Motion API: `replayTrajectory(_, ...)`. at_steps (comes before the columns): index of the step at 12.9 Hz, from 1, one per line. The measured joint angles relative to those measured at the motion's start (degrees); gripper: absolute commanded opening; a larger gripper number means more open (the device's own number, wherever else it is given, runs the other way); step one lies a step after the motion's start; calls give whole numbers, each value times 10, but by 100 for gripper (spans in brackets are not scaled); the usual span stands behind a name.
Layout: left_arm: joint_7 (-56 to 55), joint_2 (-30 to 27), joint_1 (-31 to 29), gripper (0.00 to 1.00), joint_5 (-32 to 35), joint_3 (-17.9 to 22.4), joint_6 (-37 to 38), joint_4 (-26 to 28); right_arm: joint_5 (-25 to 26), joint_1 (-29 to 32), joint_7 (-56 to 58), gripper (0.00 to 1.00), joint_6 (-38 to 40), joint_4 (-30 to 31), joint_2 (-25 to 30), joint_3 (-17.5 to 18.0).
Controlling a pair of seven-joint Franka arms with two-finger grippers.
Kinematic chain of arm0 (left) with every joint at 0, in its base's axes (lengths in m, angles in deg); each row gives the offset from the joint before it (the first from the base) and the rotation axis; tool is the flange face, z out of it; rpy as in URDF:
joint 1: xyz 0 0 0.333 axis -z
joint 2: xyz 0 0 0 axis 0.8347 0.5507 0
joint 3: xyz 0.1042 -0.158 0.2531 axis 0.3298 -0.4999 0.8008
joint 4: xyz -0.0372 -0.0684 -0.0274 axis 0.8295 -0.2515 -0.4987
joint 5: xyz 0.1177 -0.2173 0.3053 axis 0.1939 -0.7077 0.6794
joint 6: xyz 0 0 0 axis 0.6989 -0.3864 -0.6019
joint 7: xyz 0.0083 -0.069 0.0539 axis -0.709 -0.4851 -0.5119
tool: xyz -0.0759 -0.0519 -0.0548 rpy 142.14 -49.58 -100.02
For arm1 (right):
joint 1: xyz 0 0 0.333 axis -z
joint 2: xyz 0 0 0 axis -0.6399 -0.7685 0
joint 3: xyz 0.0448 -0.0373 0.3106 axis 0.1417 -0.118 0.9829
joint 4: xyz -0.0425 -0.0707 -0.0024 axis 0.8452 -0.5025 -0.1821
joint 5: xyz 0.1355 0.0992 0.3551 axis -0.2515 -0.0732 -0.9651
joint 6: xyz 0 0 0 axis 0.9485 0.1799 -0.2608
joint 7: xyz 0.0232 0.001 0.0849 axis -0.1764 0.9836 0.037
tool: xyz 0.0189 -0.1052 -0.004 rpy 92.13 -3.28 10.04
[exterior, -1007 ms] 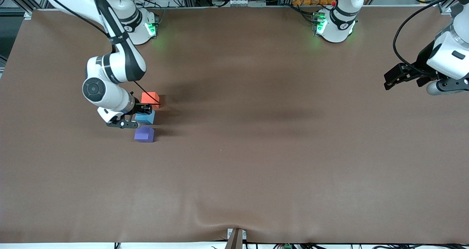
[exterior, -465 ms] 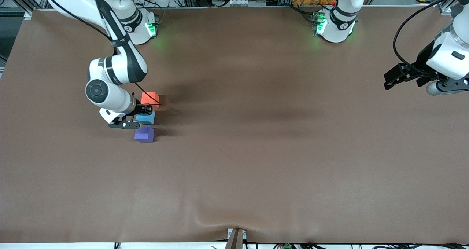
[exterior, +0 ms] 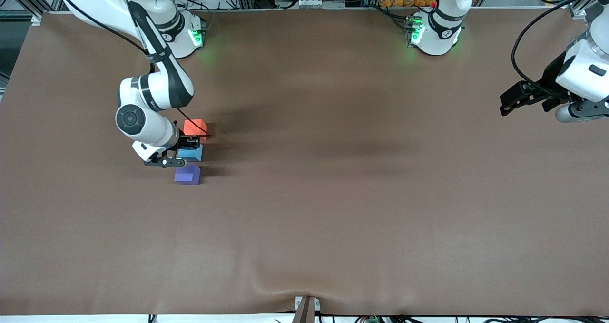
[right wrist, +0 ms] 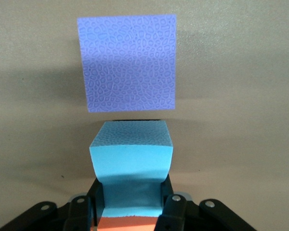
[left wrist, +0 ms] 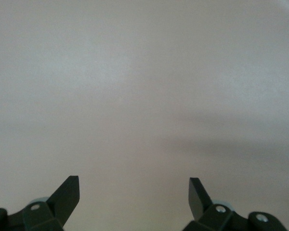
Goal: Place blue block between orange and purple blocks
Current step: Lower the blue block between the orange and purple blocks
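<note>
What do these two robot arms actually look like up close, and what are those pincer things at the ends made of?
Both arms are glossy white tubes with black bands at the joints and round grey caps on the elbows. Green lights glow at their bases. Thin black cables loop along each arm. The right tool and left tool are black, each ending in two flat dark fingers fixed with small silver screws.

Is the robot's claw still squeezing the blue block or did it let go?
Still squeezing. The right claw is shut on the blue block, its fingers pinching the block's sides in so they bulge.
</note>
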Motion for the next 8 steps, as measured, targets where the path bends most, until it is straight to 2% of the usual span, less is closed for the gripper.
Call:
replayTrajectory(3, 0, -1, 0, 100, 0, 0, 1, 0, 0, 0, 0, 0, -5, 2, -5, 0)
replayTrajectory(4, 0, -1, 0, 100, 0, 0, 1, 0, 0, 0, 0, 23, -7, 3, -7, 0)
replayTrajectory(5, 0, -1, 0, 100, 0, 0, 1, 0, 1, 0, 0, 79, -8, 3, -7, 0)
replayTrajectory(6, 0, -1, 0, 100, 0, 0, 1, 0, 1, 0, 0, 100, -8, 3, -7, 0)
replayTrajectory(8, 0, -1, 0, 100, 0, 0, 1, 0, 1, 0, 0, 100, -8, 3, -10, 0)
